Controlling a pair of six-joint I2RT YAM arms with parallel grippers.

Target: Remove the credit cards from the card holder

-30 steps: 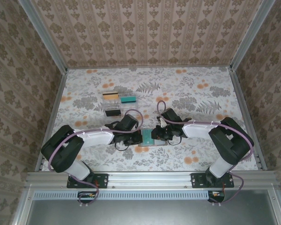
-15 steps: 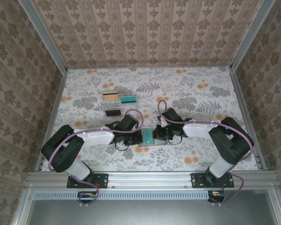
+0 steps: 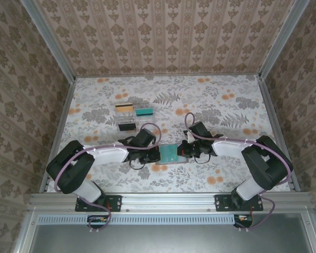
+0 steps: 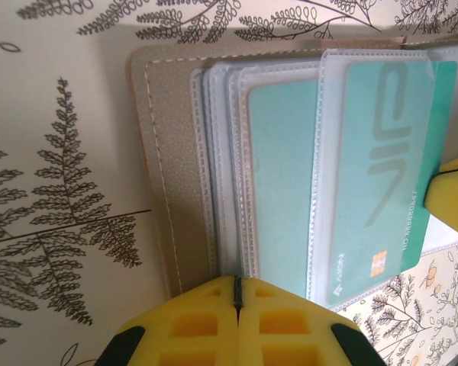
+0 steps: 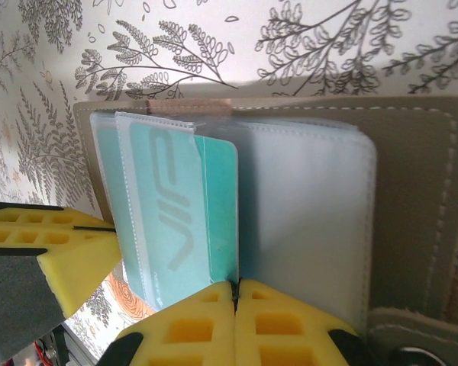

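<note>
Far left on the table (image 3: 226,100) lay three cards in a clear plastic rack, well apart from the action: a yellow-and-black card (image 3: 124,108), a green card (image 3: 144,112) just beside it and a black card (image 3: 127,127) nearer the arms. At the near middle sat the one holder (image 3: 168,153), lying open and flat between the two arms, with a gripper at each side.

Up close from the left wrist, the holder was a grey-brown panel with pale stitching, carrying a stack of clear sleeves. Two teal faces were tucked in there: a plain card (image 4: 282,168) and a lettered card (image 4: 374,175) with a small chip near its corner. The left gripper (image 4: 237,286) had its yellow fingers pressed together, nipping the sleeves' edge.

Over to the right wrist, where the holder's other panel came up bare and milky, with a tab (image 5: 412,339) at its corner. The right gripper (image 5: 236,288) was closed too, jaws tight on the lettered card's edge where it poked out of its sleeve. The overhead view gave the holder as just a teal patch, with no lettering to read.
</note>
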